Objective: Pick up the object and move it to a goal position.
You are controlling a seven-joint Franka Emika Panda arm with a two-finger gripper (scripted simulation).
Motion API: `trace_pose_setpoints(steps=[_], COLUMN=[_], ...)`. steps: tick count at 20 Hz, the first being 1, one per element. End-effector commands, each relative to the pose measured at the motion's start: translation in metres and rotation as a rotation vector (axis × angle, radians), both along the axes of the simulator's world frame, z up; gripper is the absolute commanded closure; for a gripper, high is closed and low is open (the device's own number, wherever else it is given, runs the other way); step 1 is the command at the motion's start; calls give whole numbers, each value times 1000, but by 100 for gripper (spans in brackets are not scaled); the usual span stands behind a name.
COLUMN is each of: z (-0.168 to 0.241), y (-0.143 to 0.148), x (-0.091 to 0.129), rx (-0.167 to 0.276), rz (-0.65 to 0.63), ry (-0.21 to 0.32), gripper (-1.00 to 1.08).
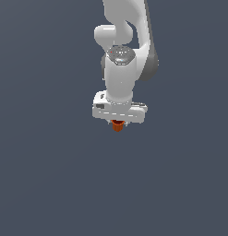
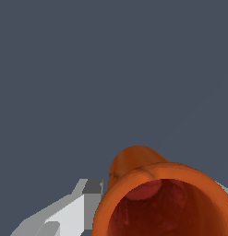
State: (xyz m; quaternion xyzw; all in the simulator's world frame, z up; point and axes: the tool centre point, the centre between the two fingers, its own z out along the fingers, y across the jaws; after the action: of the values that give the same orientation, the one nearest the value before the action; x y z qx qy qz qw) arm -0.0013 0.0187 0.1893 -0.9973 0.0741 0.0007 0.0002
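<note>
Featureless slate-grey surrounded me; my gripper [image 1: 117, 122] was clamped on the orange-red cup [image 1: 117, 126], whose tapered sides might have let it slip during a jerky move.

Exterior view: distant, facing arm front-on. Wrist view: close, into cup [image 2: 166, 203] mouth; both share cup.

Only the orange-red cup [image 1: 117, 126] sits under the tool [image 1: 117, 123]; plain grey ground lies open on every side.
</note>
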Motion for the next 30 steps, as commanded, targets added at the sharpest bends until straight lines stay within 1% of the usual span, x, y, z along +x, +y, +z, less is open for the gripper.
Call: trace_pose_setpoints(steps=[1, 13, 19, 25, 30], z=[25, 152, 210, 252, 273], y=[-1, -8, -11, -13, -14], x=[-11, -64, -87, -102, -109], rx=[0, 0, 0, 0, 0], rz=[0, 0, 0, 0, 0], ry=[-1, -1, -1, -1, -1], gripper=[108, 108, 108, 108, 108])
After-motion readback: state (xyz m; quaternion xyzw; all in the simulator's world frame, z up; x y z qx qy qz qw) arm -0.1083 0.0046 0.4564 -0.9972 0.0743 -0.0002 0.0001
